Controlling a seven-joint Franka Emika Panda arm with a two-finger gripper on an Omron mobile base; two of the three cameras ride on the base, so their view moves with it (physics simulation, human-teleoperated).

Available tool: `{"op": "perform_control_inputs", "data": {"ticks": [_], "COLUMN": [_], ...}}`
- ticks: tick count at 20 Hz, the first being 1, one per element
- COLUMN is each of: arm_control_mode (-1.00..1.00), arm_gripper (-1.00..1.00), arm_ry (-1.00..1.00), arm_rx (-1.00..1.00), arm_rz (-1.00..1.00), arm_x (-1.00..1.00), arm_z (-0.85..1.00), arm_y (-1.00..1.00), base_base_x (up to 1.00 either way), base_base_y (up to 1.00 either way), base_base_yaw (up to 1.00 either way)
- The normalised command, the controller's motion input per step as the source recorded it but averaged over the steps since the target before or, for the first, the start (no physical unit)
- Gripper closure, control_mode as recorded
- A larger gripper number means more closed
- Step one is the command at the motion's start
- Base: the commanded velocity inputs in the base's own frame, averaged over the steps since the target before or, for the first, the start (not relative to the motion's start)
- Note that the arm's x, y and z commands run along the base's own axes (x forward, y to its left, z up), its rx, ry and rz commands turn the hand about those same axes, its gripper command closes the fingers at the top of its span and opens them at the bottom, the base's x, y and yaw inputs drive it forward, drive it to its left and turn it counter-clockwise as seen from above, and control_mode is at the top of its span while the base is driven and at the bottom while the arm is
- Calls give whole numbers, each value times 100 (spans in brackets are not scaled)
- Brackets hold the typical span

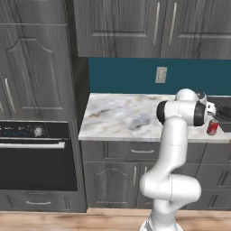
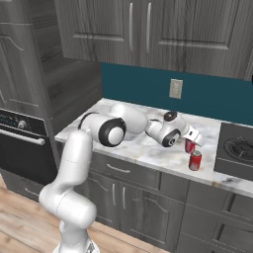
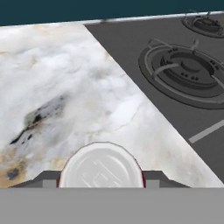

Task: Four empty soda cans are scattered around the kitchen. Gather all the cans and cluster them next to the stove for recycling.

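Observation:
My gripper [image 2: 189,142] reaches over the marble counter just left of the stove [image 2: 236,148] and is shut on a red soda can [image 2: 189,146]. In the hand view this can's silver top [image 3: 100,168] sits between the two fingers, with the stove's burners [image 3: 186,72] to its right. I cannot tell whether the held can touches the counter. A second red soda can [image 2: 195,160] stands upright close in front of it, near the counter's front edge, and it also appears in the left base view [image 1: 212,127].
The marble counter [image 1: 122,117] stretches left to a tall cabinet with a black built-in oven [image 1: 36,153]. A teal backsplash with a wall outlet [image 2: 175,89] runs behind, and upper cabinets hang overhead. My own arm spans the counter's middle.

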Motion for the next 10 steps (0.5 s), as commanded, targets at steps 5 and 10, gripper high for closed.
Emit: {"op": "perform_control_inputs", "data": {"ticks": [5,10], "arm_control_mode": [-100,-100], "arm_gripper": [100,100], "arm_ry": [0,0], "arm_rx": [1,1], "arm_rz": [0,0], "arm_x": [4,0], "arm_z": [-12,-15], "arm_y": [0,-2], "base_base_x": [0,0], "base_base_y": [0,0], "base_base_yaw": [0,0]}}
